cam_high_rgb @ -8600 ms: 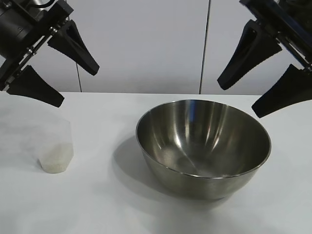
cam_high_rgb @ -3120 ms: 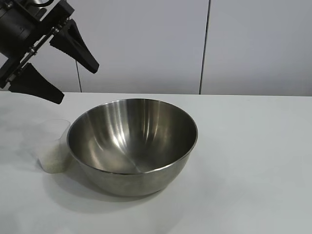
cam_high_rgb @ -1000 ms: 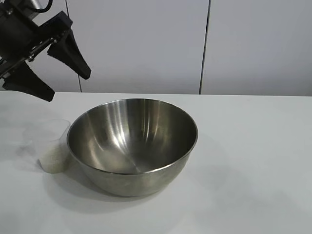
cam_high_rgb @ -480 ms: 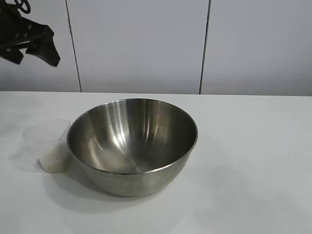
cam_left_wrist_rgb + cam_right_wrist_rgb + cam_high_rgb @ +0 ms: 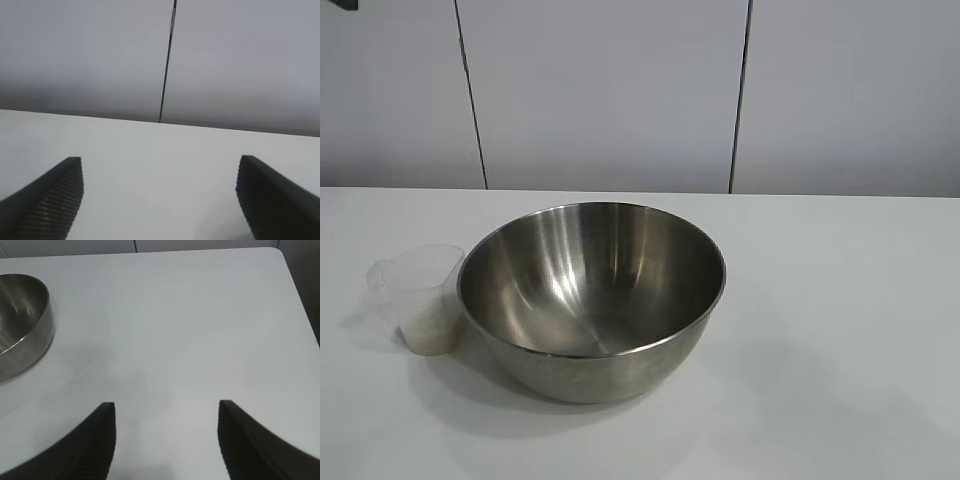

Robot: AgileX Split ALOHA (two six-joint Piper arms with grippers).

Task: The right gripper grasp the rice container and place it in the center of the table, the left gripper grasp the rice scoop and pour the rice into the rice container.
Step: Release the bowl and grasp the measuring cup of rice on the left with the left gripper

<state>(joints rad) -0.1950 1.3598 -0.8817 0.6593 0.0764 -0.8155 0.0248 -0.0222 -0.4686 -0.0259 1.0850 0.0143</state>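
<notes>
The rice container (image 5: 592,295), a large shiny steel bowl, stands on the white table (image 5: 840,330) a little left of its middle; part of it also shows in the right wrist view (image 5: 20,325). The rice scoop (image 5: 420,297), a small clear cup with white rice (image 5: 430,330) in its bottom, stands upright touching the bowl's left side. My left gripper (image 5: 159,165) is open and empty over bare table. My right gripper (image 5: 166,407) is open and empty over bare table, well away from the bowl. Only a tip of my left gripper shows in the exterior view, at the top left corner.
A grey panelled wall (image 5: 620,90) stands behind the table. The table's far corner and edge (image 5: 280,255) show in the right wrist view.
My left gripper has moved up and to the left, almost out of the exterior view. The bowl and the scoop have not moved.
</notes>
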